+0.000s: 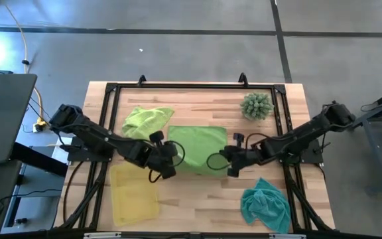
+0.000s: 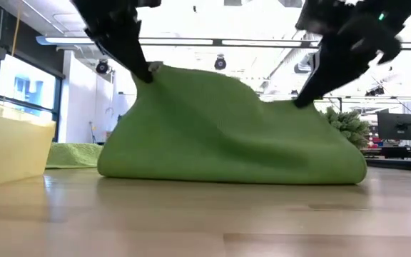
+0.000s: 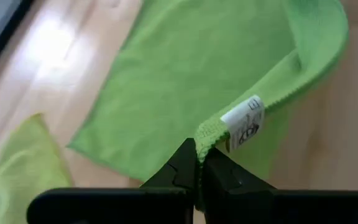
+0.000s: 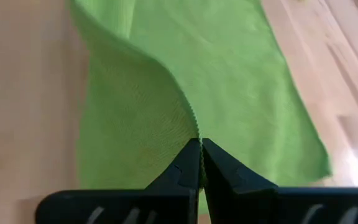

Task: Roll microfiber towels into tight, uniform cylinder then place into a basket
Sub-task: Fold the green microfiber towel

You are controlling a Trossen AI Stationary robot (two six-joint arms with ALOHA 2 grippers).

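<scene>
On the pale wooden slatted table [image 1: 197, 199], the big piece in play is the flat lime green microfiber towel [image 1: 201, 143], spread at the centre. Its near edge is lifted off the boards, and in the low view it tents up at two peaks and sags between them. That says light, limp cloth with no stiffness of its own.

At about eight o'clock from it sits the shallow translucent yellow plastic basket [image 1: 134, 192], holding nothing. A second lime green towel, crumpled [image 1: 148, 119], lies at ten o'clock, and a crumpled teal towel [image 1: 265, 204] lies at four o'clock. A spiky green ball plant [image 1: 256, 105] stands at one o'clock, clear of the work.

The left gripper [image 3: 198, 163] has its fingers clamped together on the towel's corner, right beside the white care label [image 3: 244, 121]. The right gripper [image 4: 200, 155] is pinched tight on the hemmed edge at the other near corner.

The judgement: corners and hem are the right places to hold, since the stitched edge gives the pads something to bite. The cloth will likely slump and skew unless both ends move evenly.
</scene>
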